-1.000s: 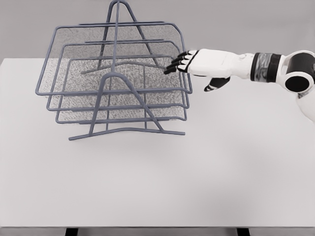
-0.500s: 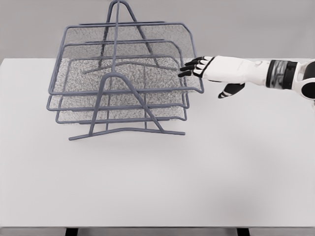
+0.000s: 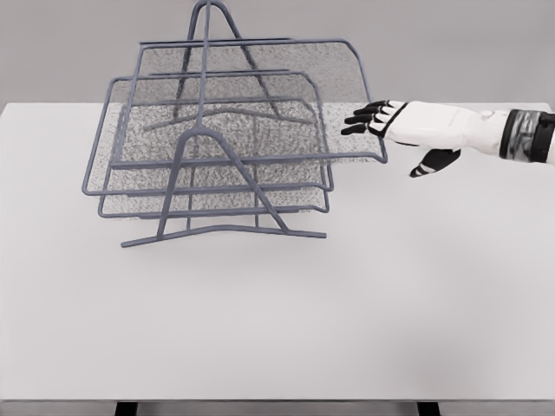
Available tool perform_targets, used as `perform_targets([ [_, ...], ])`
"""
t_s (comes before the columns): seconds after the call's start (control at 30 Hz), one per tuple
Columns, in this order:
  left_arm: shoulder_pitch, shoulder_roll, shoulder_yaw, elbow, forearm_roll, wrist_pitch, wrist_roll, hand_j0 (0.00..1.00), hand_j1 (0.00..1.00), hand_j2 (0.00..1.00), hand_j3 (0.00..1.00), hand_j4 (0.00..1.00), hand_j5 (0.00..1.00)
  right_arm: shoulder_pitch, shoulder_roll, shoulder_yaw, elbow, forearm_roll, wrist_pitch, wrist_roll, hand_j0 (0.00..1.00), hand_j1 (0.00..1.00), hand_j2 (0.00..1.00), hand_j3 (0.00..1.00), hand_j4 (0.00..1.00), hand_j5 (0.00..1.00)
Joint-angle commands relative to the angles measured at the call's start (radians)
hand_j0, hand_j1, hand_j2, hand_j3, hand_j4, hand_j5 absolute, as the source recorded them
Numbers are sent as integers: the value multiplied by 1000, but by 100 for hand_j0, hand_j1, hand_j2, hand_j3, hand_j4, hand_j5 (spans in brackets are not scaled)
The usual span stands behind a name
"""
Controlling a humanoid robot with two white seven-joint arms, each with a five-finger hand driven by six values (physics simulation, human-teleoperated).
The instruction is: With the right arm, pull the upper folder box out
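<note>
At 3 o'clock of rack (image 3: 204, 139), right hand (image 3: 408, 130) fingers curled at upper folder box (image 3: 260, 100) edge; box partly out, more pull left.

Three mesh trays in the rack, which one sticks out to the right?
The top tray. Its right edge juts past the rack frame toward the right hand, while the middle tray and bottom tray sit stacked flush.
</note>
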Motion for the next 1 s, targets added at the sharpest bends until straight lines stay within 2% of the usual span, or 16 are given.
perform_targets([
  [0.0,0,0,0,0,0,0,0,100,100,100,100,100,100,0,-21,0,14,104,-13,5,100,100,100,100,100,100],
  [0.27,0,0,0,0,0,0,0,100,100,100,100,100,100,6,-78,0,12,99,-13,5,100,100,100,100,100,100],
  [0.53,0,0,0,0,0,0,0,100,100,100,100,100,100,8,-107,-3,14,96,-13,5,100,100,100,100,100,100],
  [0.67,0,0,0,0,0,0,0,100,100,100,100,100,100,23,-115,-40,11,95,-13,5,100,100,100,100,100,100],
  [0.73,0,0,0,0,0,0,0,100,100,100,100,100,100,31,-130,-66,8,68,-13,5,100,100,100,100,100,100],
  [0.77,0,0,0,0,0,0,0,100,100,100,100,100,100,35,-149,-67,-28,65,-13,5,100,100,100,100,100,100],
  [0.83,0,0,0,0,0,0,0,100,100,100,100,100,100,35,-175,-69,-40,22,-13,5,100,100,100,100,100,100],
  [0.97,0,0,0,0,0,0,0,100,100,100,100,100,100,41,-182,-107,-46,-14,-13,5,100,100,100,100,100,100],
])
